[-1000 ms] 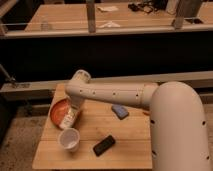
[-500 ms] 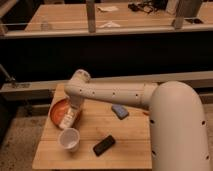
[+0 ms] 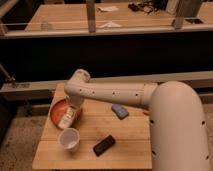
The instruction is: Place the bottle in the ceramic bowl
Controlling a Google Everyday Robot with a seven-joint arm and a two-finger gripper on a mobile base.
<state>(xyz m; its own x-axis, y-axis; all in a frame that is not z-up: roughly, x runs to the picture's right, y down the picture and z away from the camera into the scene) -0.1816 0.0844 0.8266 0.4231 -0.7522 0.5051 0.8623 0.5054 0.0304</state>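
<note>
Bottle (image 3: 66, 119) lies tilted over the near right rim of the ceramic bowl (image 3: 54, 111), at the left side of the wooden table (image 3: 127, 135). The gripper (image 3: 70, 112) is right above it, and you cannot tell from this view whether it grips the bottle or has let go. Judging by that, bring it a little left toward the bowl's middle and keep it low before you release. Otherwise it may tip over the rim toward the white paper cup (image 3: 69, 139) just nearer.

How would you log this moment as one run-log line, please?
pincer: over ceramic bowl | bottle: below pincer, at bowl's near rim | white cup: upright, nearer camera
</note>
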